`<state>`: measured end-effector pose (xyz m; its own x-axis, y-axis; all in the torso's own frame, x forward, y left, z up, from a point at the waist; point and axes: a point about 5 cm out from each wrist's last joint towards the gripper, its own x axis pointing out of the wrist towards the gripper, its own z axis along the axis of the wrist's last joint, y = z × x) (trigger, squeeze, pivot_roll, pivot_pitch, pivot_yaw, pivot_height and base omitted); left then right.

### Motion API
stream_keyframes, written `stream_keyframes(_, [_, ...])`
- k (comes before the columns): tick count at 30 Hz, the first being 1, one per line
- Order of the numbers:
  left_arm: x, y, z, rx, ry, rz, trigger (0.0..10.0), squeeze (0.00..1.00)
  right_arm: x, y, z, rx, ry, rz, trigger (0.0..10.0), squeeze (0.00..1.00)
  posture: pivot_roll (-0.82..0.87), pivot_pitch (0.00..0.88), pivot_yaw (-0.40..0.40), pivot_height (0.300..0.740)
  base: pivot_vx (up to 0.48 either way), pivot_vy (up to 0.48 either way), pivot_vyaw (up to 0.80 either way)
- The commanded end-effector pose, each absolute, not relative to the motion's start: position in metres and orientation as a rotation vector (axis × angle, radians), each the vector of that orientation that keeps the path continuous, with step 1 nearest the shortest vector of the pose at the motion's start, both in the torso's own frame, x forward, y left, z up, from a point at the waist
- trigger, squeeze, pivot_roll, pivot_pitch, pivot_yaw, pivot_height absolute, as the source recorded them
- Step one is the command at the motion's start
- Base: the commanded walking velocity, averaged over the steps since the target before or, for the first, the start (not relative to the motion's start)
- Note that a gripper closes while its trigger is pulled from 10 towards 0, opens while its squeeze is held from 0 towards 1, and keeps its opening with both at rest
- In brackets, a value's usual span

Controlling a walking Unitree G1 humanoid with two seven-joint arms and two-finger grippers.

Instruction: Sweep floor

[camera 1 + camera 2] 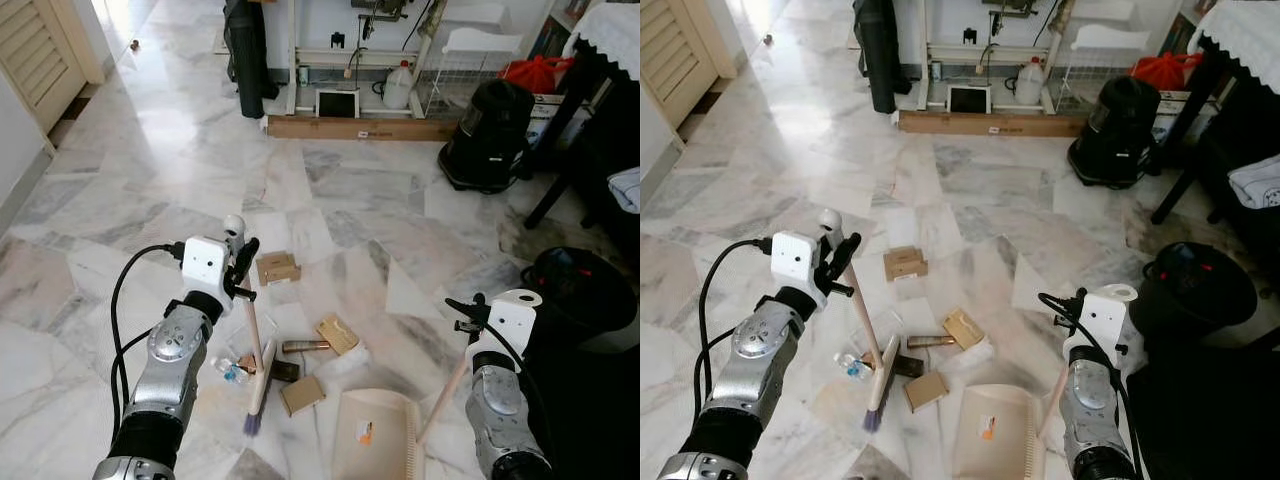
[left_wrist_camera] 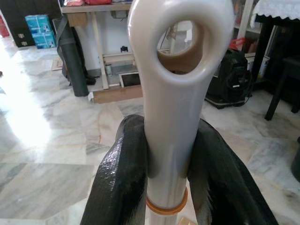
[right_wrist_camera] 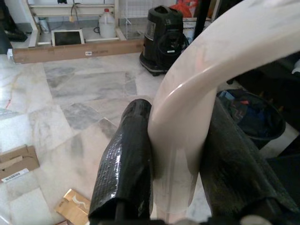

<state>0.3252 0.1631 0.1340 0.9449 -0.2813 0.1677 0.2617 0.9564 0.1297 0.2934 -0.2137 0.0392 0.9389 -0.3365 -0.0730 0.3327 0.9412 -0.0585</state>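
Marble floor (image 1: 150,170), white with grey veining, seen from above.

Left gripper (image 1: 243,262): raised at near left, both fingers clamped on the upper end of the broom (image 1: 254,345). Left wrist view confirms it: 2 black fingers (image 2: 119,183) press either side of the cream handle just under its hanging loop. The broom handle slants down and to the right; its bristle head rests on the floor near the robot, among the litter.

Right gripper (image 1: 468,312): at near right, closed on the handle of the dustpan (image 1: 375,435). Right wrist view shows 2 black fingers (image 3: 124,159) squeezing the curved cream handle top. The dustpan tray sits flat on the floor at near centre, just right of the broom head, with a small orange-and-white sticker on it.

Litter between broom and dustpan: 1 cardboard piece (image 1: 301,394) touching the area beside the pan's left edge, 1 tan box (image 1: 338,333) farther off, 1 clear plastic wrapper (image 1: 233,368) by the broom head, and 1 brown cardboard piece (image 1: 278,267) lying apart, farther out.

Far side: long cardboard box (image 1: 362,127), white jug (image 1: 398,87), black vacuum cleaner (image 1: 490,135) at far right. Black bin (image 1: 580,290) at right, near the right arm. Louvred door (image 1: 35,55) at far left.
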Motion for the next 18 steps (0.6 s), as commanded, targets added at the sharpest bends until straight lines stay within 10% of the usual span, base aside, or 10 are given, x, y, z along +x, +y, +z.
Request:
stream_keyframes(1, [0.322, 0.171, 0.134, 0.113, -0.174, -0.27, 10.0, 0.0, 0.292, -0.214, 0.039, -0.049, 0.071, -0.34, 10.0, 0.0, 0.2, 0.149, -0.043, 0.74, 0.0, 0.0, 0.0])
stream_keyframes(18, [0.31, 0.184, 0.14, 0.172, -0.157, -0.347, 10.0, 0.0, 0.295, -0.209, 0.04, -0.036, 0.052, -0.327, 10.0, 0.0, 0.21, 0.117, -0.026, 0.74, 0.0, 0.0, 0.0])
